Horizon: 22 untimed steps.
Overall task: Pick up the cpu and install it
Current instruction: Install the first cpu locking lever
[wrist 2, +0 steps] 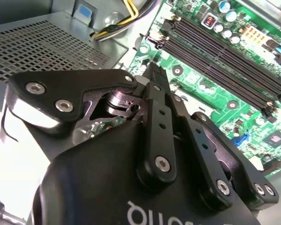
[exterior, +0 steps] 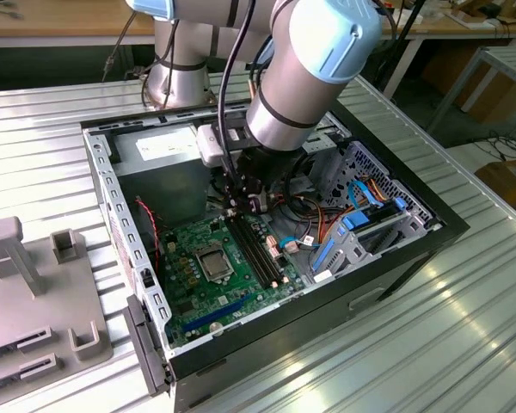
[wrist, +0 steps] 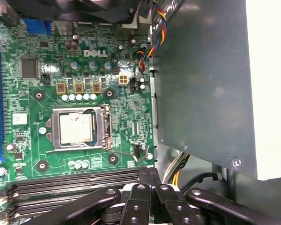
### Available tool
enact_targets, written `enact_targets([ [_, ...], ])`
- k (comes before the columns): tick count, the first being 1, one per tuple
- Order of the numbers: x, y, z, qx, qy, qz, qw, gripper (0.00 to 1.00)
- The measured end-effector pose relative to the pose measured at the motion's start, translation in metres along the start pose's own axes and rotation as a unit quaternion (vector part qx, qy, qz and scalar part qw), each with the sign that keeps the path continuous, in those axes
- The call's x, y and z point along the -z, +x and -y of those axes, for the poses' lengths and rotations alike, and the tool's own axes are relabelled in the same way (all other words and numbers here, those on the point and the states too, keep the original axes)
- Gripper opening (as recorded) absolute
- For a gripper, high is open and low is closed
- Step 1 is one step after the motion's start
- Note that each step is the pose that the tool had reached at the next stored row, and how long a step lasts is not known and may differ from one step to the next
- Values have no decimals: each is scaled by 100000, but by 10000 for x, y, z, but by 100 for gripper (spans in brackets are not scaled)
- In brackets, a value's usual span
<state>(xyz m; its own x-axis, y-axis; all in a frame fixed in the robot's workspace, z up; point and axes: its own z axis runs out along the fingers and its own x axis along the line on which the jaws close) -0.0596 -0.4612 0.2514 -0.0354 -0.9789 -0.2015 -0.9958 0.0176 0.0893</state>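
Claw (wrist: 148,180) — fingers pressed together, gripping nothing — poised over the memory slots (wrist: 75,180); cpu (wrist: 76,128) seated in the motherboard (wrist: 126,108) socket.

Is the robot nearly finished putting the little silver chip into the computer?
The cpu already sits flat inside the metal socket frame on the green motherboard, so the placing looks done. The claw is shut and empty, up over the black memory slots beside the socket. Whether the frame is latched down, I cannot tell.
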Motion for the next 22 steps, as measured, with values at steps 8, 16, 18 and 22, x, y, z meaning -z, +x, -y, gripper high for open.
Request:
enact_targets([
  [8, -9, -15, -49, -2, 136, 1250, 99992, 11],
  [16, -17, -14, -103, -7, 138, 1556, 99988, 11],
  [18, -17, -10, -105, -6, 137, 1552, 99988, 11],
  [22, -15, 1, -107, -22, 140, 1563, 99988, 11],
])
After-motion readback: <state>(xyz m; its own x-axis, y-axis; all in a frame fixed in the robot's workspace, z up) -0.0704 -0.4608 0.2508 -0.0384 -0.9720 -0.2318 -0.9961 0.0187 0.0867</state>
